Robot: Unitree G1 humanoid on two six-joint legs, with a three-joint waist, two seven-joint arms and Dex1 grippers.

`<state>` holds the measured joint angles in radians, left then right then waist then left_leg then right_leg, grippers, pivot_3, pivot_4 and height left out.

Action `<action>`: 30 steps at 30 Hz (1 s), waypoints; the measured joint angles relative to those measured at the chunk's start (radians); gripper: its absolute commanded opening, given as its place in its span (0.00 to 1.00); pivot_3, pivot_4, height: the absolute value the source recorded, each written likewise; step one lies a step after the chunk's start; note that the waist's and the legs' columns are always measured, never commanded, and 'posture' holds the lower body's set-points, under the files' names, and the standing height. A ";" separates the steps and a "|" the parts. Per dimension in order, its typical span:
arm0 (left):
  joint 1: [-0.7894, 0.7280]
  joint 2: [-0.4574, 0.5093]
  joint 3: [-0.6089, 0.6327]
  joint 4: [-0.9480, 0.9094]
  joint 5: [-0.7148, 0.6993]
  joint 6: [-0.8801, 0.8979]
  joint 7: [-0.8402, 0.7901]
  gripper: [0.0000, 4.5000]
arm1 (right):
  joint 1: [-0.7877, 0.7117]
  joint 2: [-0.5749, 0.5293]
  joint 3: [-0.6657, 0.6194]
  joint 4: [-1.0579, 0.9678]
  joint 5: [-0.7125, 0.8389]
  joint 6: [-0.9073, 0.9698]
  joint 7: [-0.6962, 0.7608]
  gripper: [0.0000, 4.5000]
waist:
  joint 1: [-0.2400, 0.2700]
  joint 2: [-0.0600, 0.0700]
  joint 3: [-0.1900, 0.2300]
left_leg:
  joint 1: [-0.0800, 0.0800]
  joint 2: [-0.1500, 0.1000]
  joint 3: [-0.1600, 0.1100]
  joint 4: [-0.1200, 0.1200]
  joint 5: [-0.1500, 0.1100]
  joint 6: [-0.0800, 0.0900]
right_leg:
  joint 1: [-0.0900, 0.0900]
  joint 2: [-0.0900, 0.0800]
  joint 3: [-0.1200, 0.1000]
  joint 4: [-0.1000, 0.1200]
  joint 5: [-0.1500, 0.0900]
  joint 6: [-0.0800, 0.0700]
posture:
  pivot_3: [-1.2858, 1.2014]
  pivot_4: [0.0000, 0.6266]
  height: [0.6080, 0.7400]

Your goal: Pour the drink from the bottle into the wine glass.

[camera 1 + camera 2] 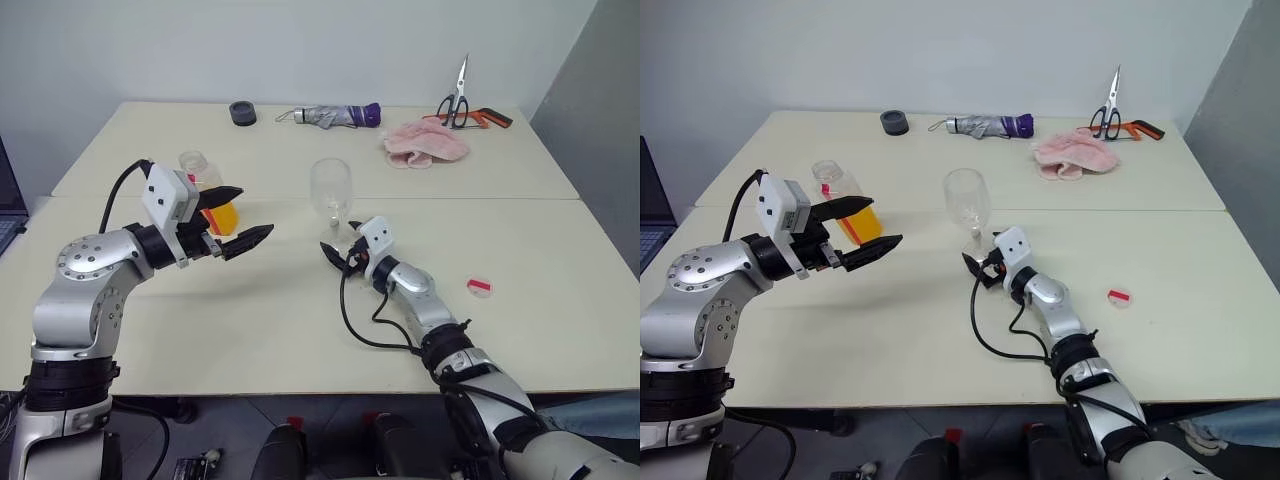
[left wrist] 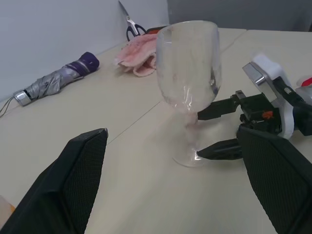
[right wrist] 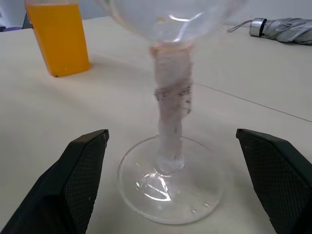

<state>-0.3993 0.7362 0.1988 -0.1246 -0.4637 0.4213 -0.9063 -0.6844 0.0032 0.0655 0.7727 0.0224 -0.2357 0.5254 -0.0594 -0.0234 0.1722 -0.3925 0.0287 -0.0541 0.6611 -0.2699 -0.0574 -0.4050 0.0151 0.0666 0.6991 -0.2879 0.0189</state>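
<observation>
The clear bottle [image 1: 203,178] stands uncapped on the table at the left, with the orange drink [image 1: 226,216] in its lower part. My left gripper [image 1: 246,214] hovers open just beside it, its upper finger crossing in front of the bottle and nothing between the fingers. The empty wine glass [image 1: 331,188] stands upright at the table's middle. My right gripper [image 1: 336,251] is open above the table, one finger on each side of the glass's stem [image 3: 171,97] and foot, not closed on it. The drink [image 3: 58,39] also shows behind the glass in the right wrist view.
A small red-and-white cap [image 1: 480,286] lies on the table to the right. Along the far edge lie a black round object [image 1: 242,113], a folded umbrella [image 1: 330,116], a pink cloth [image 1: 425,143] and scissors [image 1: 457,100]. A laptop [image 1: 8,210] sits at the left edge.
</observation>
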 measured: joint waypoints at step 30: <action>0.248 -0.147 0.092 0.165 0.139 -0.135 0.349 1.00 | 0.498 -0.473 0.052 -1.189 0.267 0.661 0.247 0.99 | 0.013 -0.002 0.001 | -0.002 -0.001 -0.001 0.001 0.000 0.000 | 0.000 0.000 -0.001 -0.002 0.000 0.001 | 0.52 0.24 1.00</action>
<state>-0.1516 0.5896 0.2903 0.0406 -0.3249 0.2864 -0.5577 -0.1859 -0.4693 0.1179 -0.4160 0.2896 0.4253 0.7726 -0.0461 -0.0254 0.1735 -0.3941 0.0277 -0.0552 0.6620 -0.2700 -0.0572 -0.4052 0.0155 0.0658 0.6968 -0.2883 0.0196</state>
